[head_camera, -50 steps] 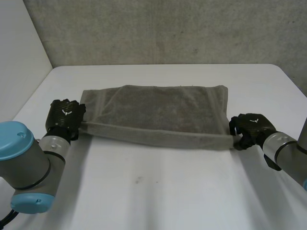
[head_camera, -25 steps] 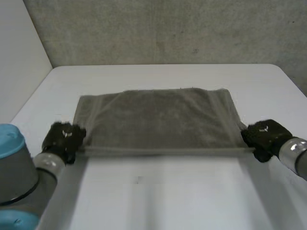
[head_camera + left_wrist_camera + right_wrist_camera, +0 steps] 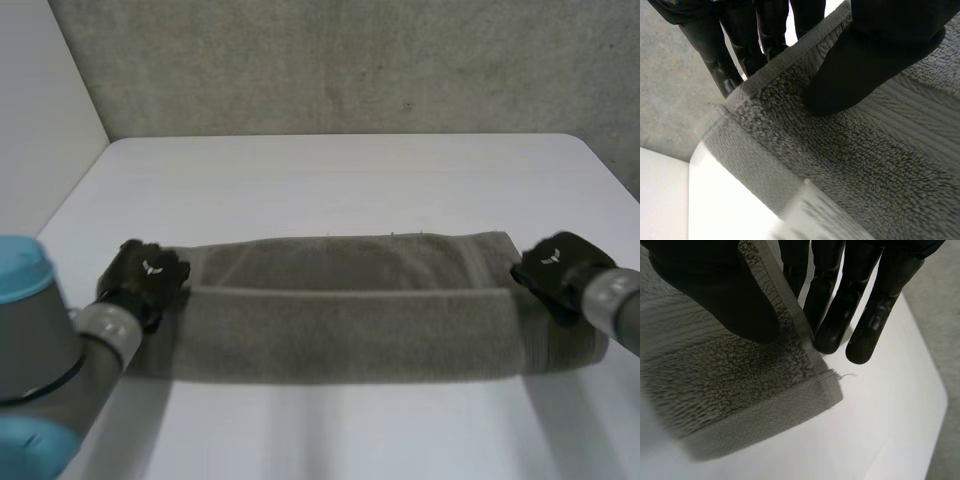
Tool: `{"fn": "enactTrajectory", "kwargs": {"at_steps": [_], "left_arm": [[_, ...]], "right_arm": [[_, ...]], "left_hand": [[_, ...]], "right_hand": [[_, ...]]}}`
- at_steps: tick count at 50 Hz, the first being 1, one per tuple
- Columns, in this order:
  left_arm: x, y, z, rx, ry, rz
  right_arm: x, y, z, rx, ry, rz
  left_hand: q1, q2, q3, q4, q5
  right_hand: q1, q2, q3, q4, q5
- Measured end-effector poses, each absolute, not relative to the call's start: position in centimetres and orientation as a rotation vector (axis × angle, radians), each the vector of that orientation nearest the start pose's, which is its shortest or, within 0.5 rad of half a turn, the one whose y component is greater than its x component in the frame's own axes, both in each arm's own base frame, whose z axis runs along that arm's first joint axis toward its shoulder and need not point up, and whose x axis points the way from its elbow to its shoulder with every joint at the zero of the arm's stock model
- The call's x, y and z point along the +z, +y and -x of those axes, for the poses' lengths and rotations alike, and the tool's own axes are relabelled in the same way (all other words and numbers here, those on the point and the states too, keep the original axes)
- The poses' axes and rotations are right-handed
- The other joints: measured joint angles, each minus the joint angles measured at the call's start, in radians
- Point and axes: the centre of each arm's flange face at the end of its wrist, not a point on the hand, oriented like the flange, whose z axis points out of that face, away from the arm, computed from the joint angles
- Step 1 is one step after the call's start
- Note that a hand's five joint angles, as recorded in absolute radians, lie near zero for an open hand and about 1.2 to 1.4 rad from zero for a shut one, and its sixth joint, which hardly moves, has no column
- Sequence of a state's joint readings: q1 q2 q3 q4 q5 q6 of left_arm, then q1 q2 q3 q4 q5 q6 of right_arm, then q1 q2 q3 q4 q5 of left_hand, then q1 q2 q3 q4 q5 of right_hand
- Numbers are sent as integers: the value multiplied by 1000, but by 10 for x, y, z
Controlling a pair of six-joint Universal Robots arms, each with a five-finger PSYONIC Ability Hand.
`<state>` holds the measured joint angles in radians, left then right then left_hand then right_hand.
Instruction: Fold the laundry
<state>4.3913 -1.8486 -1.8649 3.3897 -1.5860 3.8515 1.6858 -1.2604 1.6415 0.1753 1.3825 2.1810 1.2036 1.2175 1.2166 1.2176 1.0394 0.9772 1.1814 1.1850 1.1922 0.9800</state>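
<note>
A grey terry towel is stretched as a wide band between my two hands, across the middle of the white table. A hemmed edge runs straight from hand to hand, with cloth showing both beyond it and nearer to me. My left hand pinches the towel's left end. In the left wrist view its thumb presses on the pile of the towel, with the fingers behind the hem. My right hand pinches the right end, thumb on the towel and fingers behind its edge.
A grey textured wall stands behind the table's far edge, and a pale wall borders its left side. My left arm reaches in at the near left and my right arm at the near right.
The hands have moved further apart, and the left one toward me, with the towel. Its far edge has come nearer, and the cloth now shows as a longer band. The right hand has tightened on its end.
</note>
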Motion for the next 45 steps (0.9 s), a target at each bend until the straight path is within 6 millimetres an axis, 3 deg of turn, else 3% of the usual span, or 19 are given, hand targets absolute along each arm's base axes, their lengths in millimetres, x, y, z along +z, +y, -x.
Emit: {"fn": "enactTrajectory", "kwargs": {"at_steps": [7,14,19,21,22,24,26,27,33,34,39,40,45], "left_arm": [[146,-314,240,-1790,1982,-1077],[146,-356,253,-1894,1888,-1002],[135,-375,260,-1914,1868,-990],[131,-377,261,-1913,1869,-991],[128,-379,261,-1912,1869,-992],[124,-380,262,-1907,1873,-994],[124,-380,262,-1905,1873,-993],[122,-379,261,-1898,1877,-988],[134,-372,258,-1904,1873,-969],[143,-367,256,-1916,1868,-957],[172,-348,250,-1976,1875,-905],[172,-348,250,-1976,1875,-905],[200,-315,239,-2087,1964,-784]], "right_arm": [[161,-342,-211,-1895,2410,1609],[147,-383,-229,-2116,2296,1551],[137,-405,-237,-2259,2214,1517],[135,-410,-238,-2299,2192,1506],[133,-413,-239,-2324,2180,1498],[131,-417,-240,-2364,2162,1483],[131,-417,-240,-2372,2159,1479],[135,-418,-239,-2406,2146,1450],[163,-413,-236,-2461,2115,1335],[183,-406,-234,-2482,2093,1245],[220,-381,-227,-2442,2079,1087],[220,-381,-227,-2442,2079,1087],[229,-341,-216,-2169,2202,1033]], "left_hand": [[0,0,0,0,0],[0,0,0,0,0],[0,0,0,0,0],[-21,-34,-34,-16,-14],[-74,-98,-76,-76,-69],[-554,-526,-517,-498,-499],[-623,-604,-594,-601,-601],[-854,-868,-866,-862,-845],[-985,-1009,-1005,-1008,-985],[-1010,-1032,-1029,-1030,-999],[-1018,-1047,-1046,-1044,-1006],[-1018,-1047,-1046,-1044,-1006],[-1025,-1050,-1046,-1047,-1007]], "right_hand": [[0,0,1,0,1],[0,0,1,0,1],[0,0,1,0,1],[-111,-173,-156,-162,-117],[-301,-371,-370,-355,-295],[-630,-733,-727,-713,-649],[-678,-785,-779,-785,-723],[-761,-942,-950,-949,-897],[-761,-954,-973,-957,-918],[-761,-954,-973,-957,-918],[-761,-954,-973,-957,-919],[-761,-954,-973,-957,-919],[-761,-954,-973,-957,-922]]}}
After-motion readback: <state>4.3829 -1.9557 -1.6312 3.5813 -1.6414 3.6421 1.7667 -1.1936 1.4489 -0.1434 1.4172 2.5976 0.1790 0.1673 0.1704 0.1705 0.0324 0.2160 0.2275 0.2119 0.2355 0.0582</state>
